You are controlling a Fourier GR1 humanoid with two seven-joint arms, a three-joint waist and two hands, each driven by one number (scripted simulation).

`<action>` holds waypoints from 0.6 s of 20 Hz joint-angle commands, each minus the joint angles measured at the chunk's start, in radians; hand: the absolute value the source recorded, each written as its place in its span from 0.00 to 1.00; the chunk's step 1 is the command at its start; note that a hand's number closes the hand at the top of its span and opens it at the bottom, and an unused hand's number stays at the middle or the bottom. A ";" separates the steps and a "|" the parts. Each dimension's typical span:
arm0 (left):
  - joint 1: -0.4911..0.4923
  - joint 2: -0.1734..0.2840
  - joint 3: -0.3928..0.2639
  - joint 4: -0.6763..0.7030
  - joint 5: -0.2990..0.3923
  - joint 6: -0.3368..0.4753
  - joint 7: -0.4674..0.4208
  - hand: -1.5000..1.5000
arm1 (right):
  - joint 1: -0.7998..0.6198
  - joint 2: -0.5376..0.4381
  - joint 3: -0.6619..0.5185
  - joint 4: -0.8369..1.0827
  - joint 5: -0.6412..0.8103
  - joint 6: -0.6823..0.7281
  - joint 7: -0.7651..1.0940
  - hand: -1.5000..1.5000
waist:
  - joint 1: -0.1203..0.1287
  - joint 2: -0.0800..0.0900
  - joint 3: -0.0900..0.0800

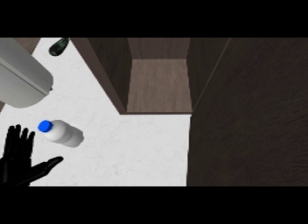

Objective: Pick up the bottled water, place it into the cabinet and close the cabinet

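The bottled water (61, 133), white with a blue cap, stands upright on the white counter (131, 148) at the left. My left hand (18, 164) stands open just below and left of it, fingers up, not touching it. The dark wood cabinet (160, 85) is open at the top centre, its brown shelf bare. Its door (253, 118) swings out and fills the right side. My right hand is out of sight.
A large grey cylinder (18, 76) lies across the upper left corner. A dark green bottle (58, 46) sits at the top edge beside the cabinet's left wall.
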 commanded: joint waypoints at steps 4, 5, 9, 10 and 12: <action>-0.199 0.086 0.089 0.375 0.051 -0.105 -0.096 0.00 | -0.004 -0.004 0.000 -0.021 -0.008 -0.009 0.016 0.00 | -0.006 0.002 -0.001; -0.118 0.061 0.080 0.383 0.064 -0.183 -0.156 0.00 | 0.002 0.004 0.000 0.008 -0.001 -0.002 -0.023 0.00 | -0.003 0.001 -0.001; -0.202 0.044 0.065 0.492 0.034 -0.156 -0.210 0.00 | 0.071 0.010 0.037 0.031 0.035 0.021 -0.098 0.00 | -0.004 0.000 0.000; -0.277 0.083 0.083 0.605 0.020 -0.177 -0.255 0.00 | -0.021 -0.026 -0.036 -0.035 -0.076 -0.003 0.044 0.00 | -0.004 0.003 -0.001; -0.258 0.096 0.077 0.592 0.025 -0.189 -0.254 0.00 | 0.008 -0.035 -0.049 0.035 -0.037 0.032 -0.046 0.00 | -0.002 0.000 0.000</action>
